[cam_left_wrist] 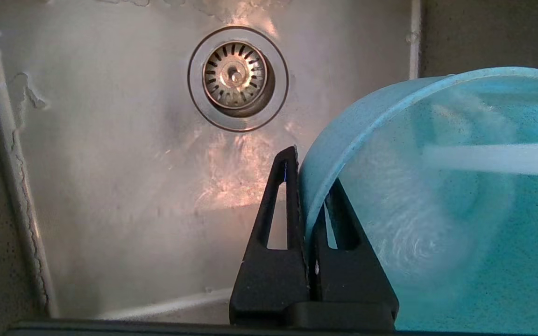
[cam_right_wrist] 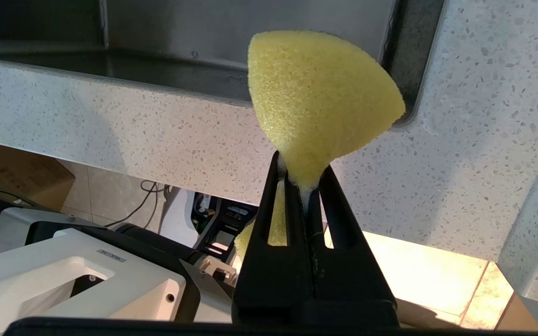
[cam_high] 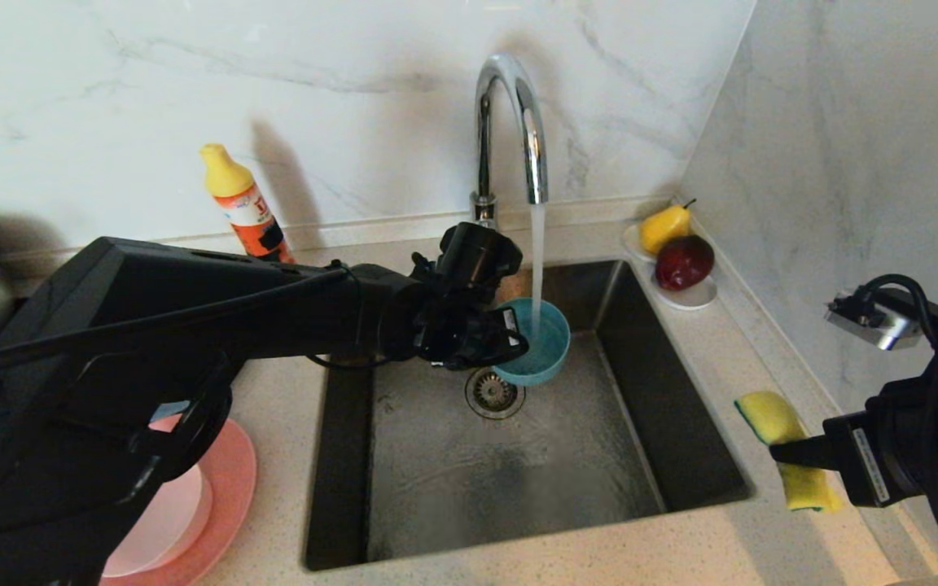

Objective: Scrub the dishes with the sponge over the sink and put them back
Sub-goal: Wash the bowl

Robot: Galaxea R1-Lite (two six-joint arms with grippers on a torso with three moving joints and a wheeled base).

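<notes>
On the left of the desk [cam_high: 290, 521] I see one salmon-pink plate [cam_high: 229, 496] with one pale pink bowl [cam_high: 164, 521] on it, partly behind my left arm. Behind stands one orange bottle [cam_high: 245, 203]. My left end effector [cam_left_wrist: 305, 186] is closed on the rim of one teal bowl [cam_high: 538, 342], held over the sink [cam_high: 518, 472] under one tap [cam_high: 510, 130] with running water. Beside the sink's right edge, my right end effector [cam_right_wrist: 302, 179] pinches one yellow sponge [cam_right_wrist: 318, 100].
</notes>
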